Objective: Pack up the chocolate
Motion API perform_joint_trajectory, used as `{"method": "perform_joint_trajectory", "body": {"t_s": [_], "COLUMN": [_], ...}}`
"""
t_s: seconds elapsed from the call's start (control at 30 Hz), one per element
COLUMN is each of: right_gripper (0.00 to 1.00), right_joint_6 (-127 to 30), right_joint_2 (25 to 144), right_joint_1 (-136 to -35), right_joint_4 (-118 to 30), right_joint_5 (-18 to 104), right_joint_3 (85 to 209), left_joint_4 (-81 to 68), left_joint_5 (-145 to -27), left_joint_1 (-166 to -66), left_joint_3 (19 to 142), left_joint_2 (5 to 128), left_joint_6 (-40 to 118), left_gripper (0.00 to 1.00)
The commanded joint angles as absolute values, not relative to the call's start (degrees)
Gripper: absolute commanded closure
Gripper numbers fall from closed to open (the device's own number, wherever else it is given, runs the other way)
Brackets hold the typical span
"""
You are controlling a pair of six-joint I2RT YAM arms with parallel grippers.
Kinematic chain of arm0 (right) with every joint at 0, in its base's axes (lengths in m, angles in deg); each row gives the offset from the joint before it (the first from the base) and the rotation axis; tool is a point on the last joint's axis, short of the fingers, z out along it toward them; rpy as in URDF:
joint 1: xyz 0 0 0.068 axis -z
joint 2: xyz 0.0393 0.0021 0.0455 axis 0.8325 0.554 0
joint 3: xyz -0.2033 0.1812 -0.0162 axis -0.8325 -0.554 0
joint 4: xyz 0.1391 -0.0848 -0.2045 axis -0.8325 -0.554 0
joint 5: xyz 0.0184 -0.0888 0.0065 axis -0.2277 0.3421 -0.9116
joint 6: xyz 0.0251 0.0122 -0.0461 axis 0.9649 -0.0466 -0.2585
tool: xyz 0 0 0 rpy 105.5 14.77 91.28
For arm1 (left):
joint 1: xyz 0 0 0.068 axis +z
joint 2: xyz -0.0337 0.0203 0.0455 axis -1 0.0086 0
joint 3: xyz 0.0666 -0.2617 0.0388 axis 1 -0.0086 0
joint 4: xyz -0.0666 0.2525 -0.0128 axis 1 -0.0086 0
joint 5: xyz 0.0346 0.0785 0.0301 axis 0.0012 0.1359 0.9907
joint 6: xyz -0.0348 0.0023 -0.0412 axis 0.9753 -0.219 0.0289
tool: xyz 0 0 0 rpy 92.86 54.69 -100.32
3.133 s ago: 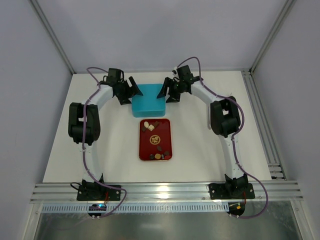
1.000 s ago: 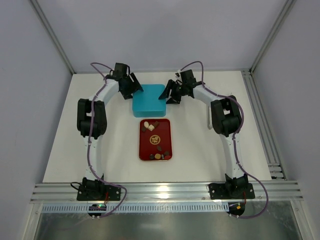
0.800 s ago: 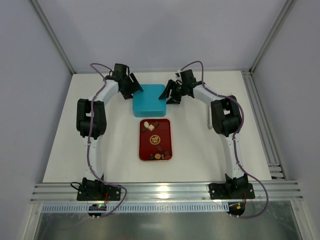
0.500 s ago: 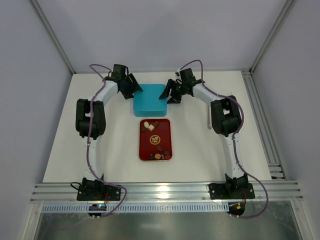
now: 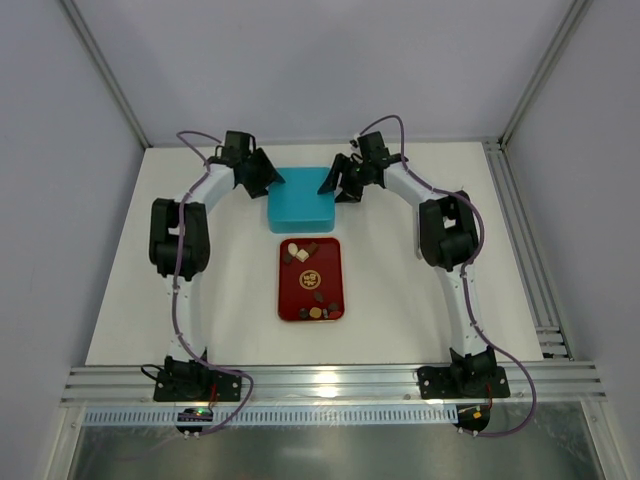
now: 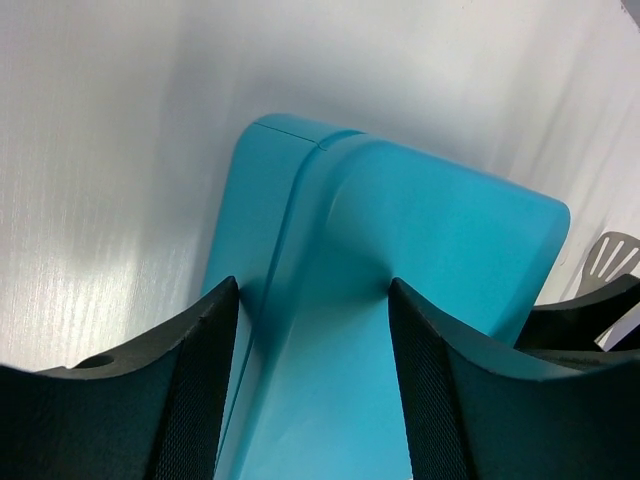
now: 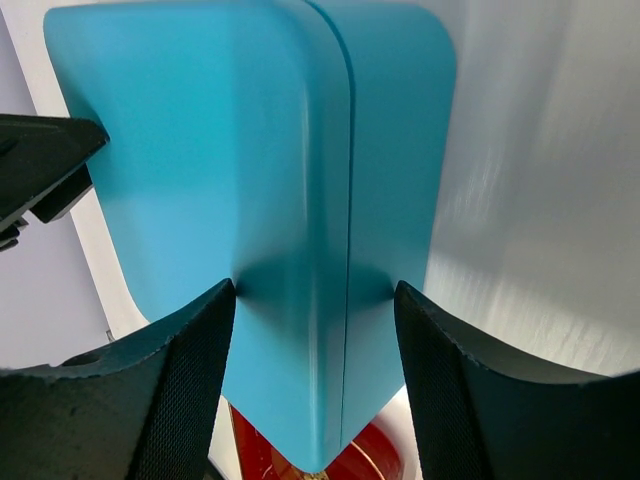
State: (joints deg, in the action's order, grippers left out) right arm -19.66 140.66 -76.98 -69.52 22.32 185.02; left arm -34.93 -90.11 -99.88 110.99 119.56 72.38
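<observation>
teal box (image 5: pixel 300 200) far-centre on bench (image 5: pixel 400 290) | left hand (image 5: pixel 265 176) at its left edge | right hand (image 5: pixel 334 183) at its right edge | red tray (image 5: pixel 299 296) just nearer, chocolates (image 5: pixel 298 252) scattered on it

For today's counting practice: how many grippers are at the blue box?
2. The left gripper straddles the far left corner of the box; the right gripper straddles its far right corner. No others seem hidden.

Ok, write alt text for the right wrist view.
A teal box with a lid seam fills the frame, clasped at its near end between the right gripper's two black fingers. A sliver of red tray shows below it, and the white table lies to the right.
</observation>
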Motion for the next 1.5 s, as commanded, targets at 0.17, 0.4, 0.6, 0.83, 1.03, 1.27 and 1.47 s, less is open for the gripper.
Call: {"method": "perform_joint_trajectory", "body": {"t_s": [0.17,0.4,0.6,0.83,1.03,1.27,1.47], "right_gripper": [0.34,0.32,0.32,0.30,0.27,0.27,0.27], "right_joint_6": [-22.69,-23.22,-23.22,-23.92,-24.89,-25.50,-25.76], "right_joint_2": [143.09,145.54,146.43,145.81,145.20,144.32,143.44], "right_joint_1": [-78.07,-78.07,-77.98,-78.07,-77.89,-77.63,-77.10], "right_joint_4": [-70.73,-70.90,-68.36,-67.74,-67.56,-67.12,-66.59], "right_joint_5": [24.22,23.52,21.15,21.94,22.82,22.90,22.73], "right_joint_3": [188.95,194.13,194.49,193.52,191.94,189.92,188.51], "left_joint_4": [-43.85,-38.49,-35.32,-35.40,-35.32,-34.97,-34.53], "left_joint_5": [-86.43,-87.66,-90.56,-90.38,-90.47,-90.73,-90.12], "left_joint_1": [-102.78,-104.62,-105.42,-102.00,-99.36,-97.69,-96.37], "left_joint_3": [94.28,86.72,83.72,85.39,89.25,95.58,99.27], "left_joint_2": [118.92,111.71,108.28,106.16,106.86,110.64,113.45], "left_joint_6": [70.88,73.25,75.11,74.32,73.70,74.14,75.54], "left_gripper": [0.61,0.64,0.64,0.54,0.37,0.36,0.39]}}
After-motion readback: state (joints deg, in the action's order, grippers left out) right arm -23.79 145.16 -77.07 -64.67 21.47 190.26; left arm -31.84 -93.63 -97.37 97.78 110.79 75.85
